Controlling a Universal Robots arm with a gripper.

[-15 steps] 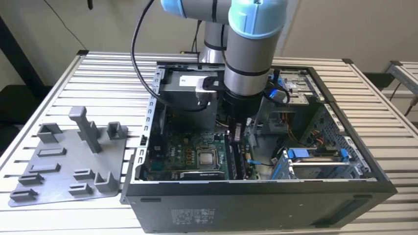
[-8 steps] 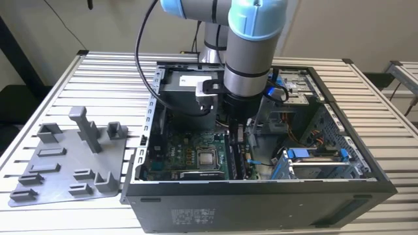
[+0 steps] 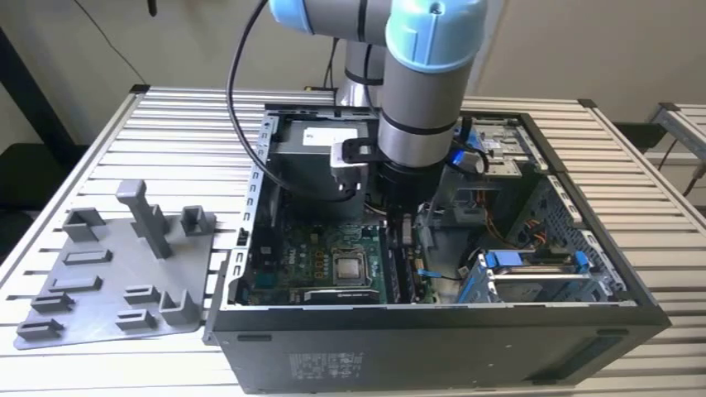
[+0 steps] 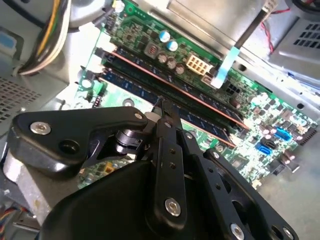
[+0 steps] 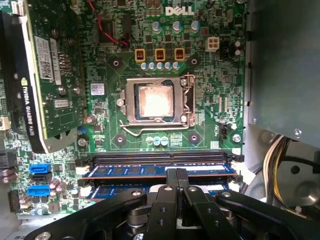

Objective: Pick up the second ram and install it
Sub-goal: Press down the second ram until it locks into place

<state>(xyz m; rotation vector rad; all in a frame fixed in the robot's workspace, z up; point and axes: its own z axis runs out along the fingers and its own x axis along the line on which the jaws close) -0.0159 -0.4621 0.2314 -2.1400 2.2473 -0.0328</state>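
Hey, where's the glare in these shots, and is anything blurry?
Second wrist view: bright glare on the metal case wall; the gripper body up close looks soft. First wrist view: even light, the bare processor shines pale. Exterior view: soft daylight, case interior shadowed under the arm.

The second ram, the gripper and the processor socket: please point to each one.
second ram (image 5: 155, 171): first wrist view, its long top edge.
gripper (image 5: 176, 176): first wrist view, fingertips over the stick.
processor socket (image 5: 155, 100): first wrist view, its metal lid.

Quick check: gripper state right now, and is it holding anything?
Gripper: shut, fingers pressed together over the memory stick standing in the motherboard slot; it is holding nothing.
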